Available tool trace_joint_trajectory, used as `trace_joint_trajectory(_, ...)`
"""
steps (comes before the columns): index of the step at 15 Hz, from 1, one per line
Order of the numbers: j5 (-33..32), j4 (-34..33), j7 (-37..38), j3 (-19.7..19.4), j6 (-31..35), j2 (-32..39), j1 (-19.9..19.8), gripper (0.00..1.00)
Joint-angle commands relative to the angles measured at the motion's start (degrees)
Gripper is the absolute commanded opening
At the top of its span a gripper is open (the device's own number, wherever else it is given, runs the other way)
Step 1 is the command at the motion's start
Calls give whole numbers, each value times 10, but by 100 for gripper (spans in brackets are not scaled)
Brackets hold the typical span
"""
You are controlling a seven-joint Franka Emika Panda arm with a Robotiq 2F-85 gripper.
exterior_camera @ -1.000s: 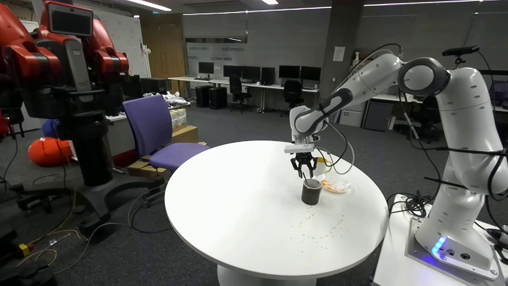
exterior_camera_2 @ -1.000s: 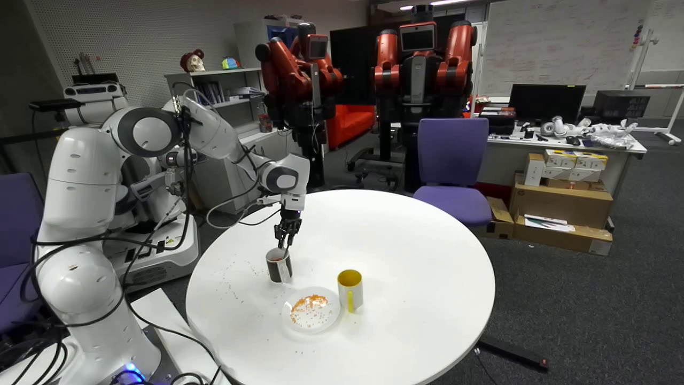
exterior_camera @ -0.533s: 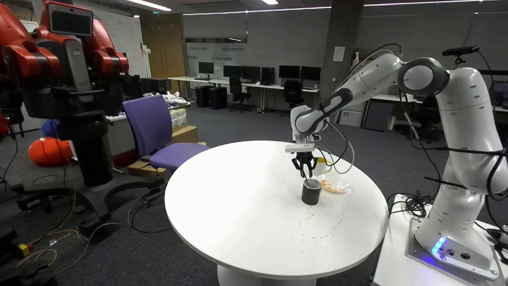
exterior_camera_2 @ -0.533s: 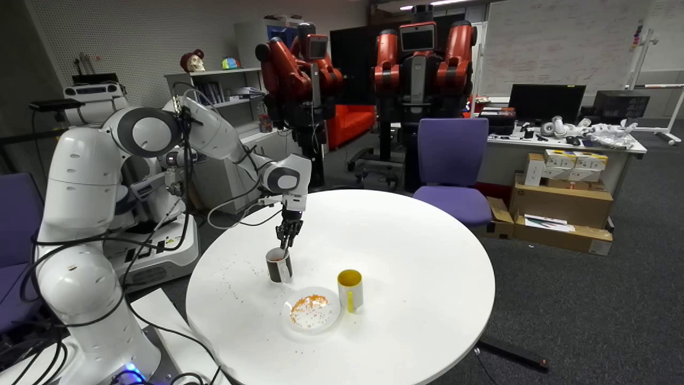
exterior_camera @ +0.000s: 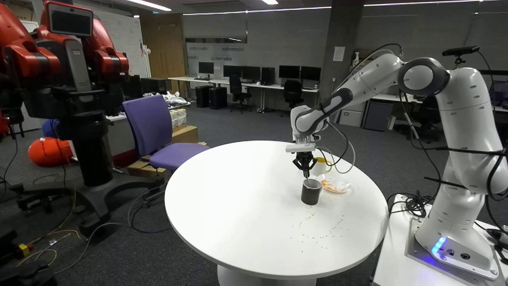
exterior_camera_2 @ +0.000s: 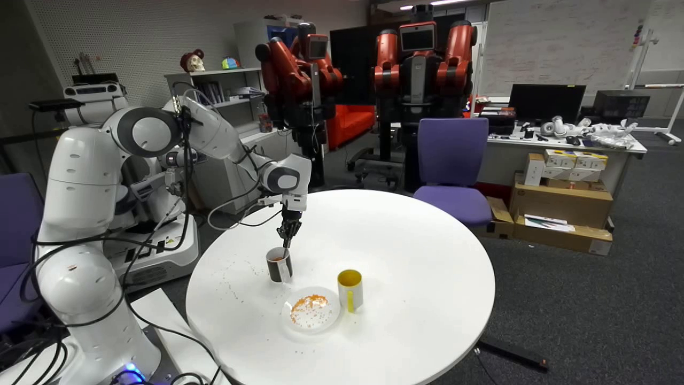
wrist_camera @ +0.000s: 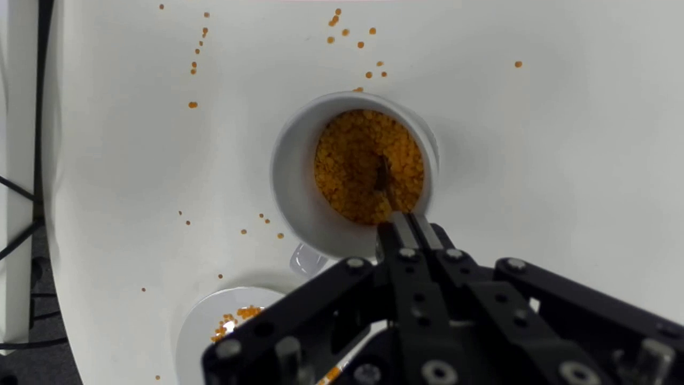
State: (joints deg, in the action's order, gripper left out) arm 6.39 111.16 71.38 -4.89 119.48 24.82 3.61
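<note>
A: Confirm state of gripper (wrist_camera: 414, 216).
B: Clenched, apparently on thin utensil (wrist_camera: 390, 198).
A: State utensil's position and long axis.
B: Stands tilted inside mug (wrist_camera: 296, 182), with lower end in orange grains (wrist_camera: 342, 155); in wrist view, extends lengthwise from gripper toward 11 o'clock.

One word comes through on my feed: "informatics".
In an exterior view I read it repeated on the glass wall (exterior_camera: 216, 53), upper left of centre; lettering on the red robot (exterior_camera: 78, 71), far left, and, in an exterior view, writing on the whiteboard (exterior_camera_2: 566, 48), upper right, is too faint.
</note>
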Motion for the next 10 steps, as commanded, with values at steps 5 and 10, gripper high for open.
trace_joint_trajectory(5, -12, 43, -71, 28, 2, -76, 16, 1)
trace_joint_trajectory(10, -80, 83, -85, 42, 0, -152, 43, 1)
